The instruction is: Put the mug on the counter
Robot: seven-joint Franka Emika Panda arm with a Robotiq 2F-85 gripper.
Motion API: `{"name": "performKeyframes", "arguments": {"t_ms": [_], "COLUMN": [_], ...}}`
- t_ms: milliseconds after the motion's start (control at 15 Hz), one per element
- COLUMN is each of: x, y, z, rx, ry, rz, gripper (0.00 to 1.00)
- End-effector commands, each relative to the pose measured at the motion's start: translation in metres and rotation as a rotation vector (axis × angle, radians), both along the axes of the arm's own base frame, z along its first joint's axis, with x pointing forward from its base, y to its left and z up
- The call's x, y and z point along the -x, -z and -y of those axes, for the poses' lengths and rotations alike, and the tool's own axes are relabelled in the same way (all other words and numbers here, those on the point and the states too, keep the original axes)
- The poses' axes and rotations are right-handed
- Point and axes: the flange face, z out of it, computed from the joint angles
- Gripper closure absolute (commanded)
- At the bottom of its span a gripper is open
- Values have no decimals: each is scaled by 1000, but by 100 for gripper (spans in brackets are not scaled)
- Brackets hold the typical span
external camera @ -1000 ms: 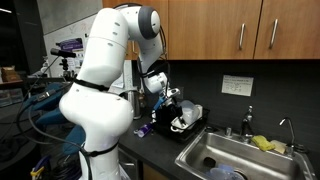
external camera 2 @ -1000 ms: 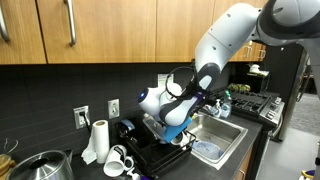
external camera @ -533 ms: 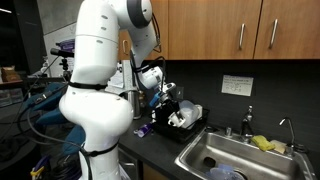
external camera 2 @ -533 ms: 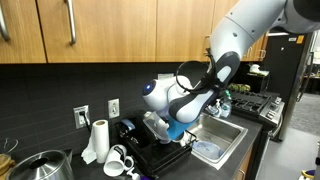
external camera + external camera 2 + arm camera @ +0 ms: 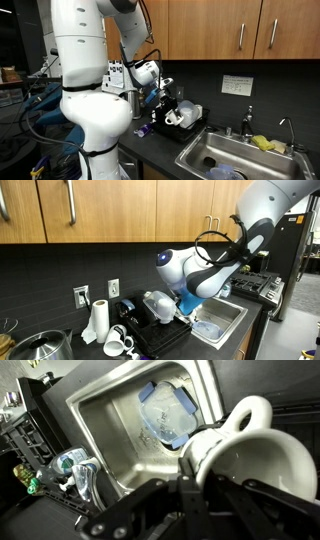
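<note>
"One mug point(image 5: 265, 455), then. Was that all the gripper point(image 5: 205, 485) carried? How did the pincer stand?"

"Closed tight on it. In the wrist view the dark jaws came in from the bottom edge and pinched the white rim between them. The mug filled the right side of the picture, its handle toward the top."

"Where was the mug itself?"

"Up in the air, touching nothing except the gripper. Behind it in the wrist view lay the steel sink point(image 5: 110, 430), and in the basin a clear container with a blue lid point(image 5: 165, 415). In both exterior views the mug hung over the black dish rack point(image 5: 160, 332), just beside the sink, tilted rather than upright."

"Not on the counter point(image 5: 155, 148)?"

"No. The dark counter was below it and apart from it. A small purple object point(image 5: 143, 128) sat on the counter close by the rack."

"Anything more around?"

"Some white crockery point(image 5: 118, 340) lay beside the rack, next to a paper towel roll point(image 5: 97, 320), in an exterior view. Wooden cabinets point(image 5: 215, 25) ran along above, and something yellow point(image 5: 262, 143) lay behind the sink near the faucet point(image 5: 247, 122). Whether the mug held anything, I could not tell."
</note>
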Motion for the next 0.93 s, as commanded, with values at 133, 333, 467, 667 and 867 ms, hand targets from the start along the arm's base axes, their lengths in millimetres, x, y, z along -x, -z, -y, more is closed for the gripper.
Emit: {"name": "performKeyframes", "arguments": {"t_ms": [133, 333, 467, 667, 867], "x": [28, 29, 28, 31, 39], "y": [-22, -18, -13, -11, -15], "z": [14, 21, 31, 44, 53], "rx": [-207, -347, -423, -502, -543], "ry": [-199, -271, -278, -269, -256], "rz": [-50, -88, -122, -167, -186], "gripper": [97, 97, 97, 97, 97]}}
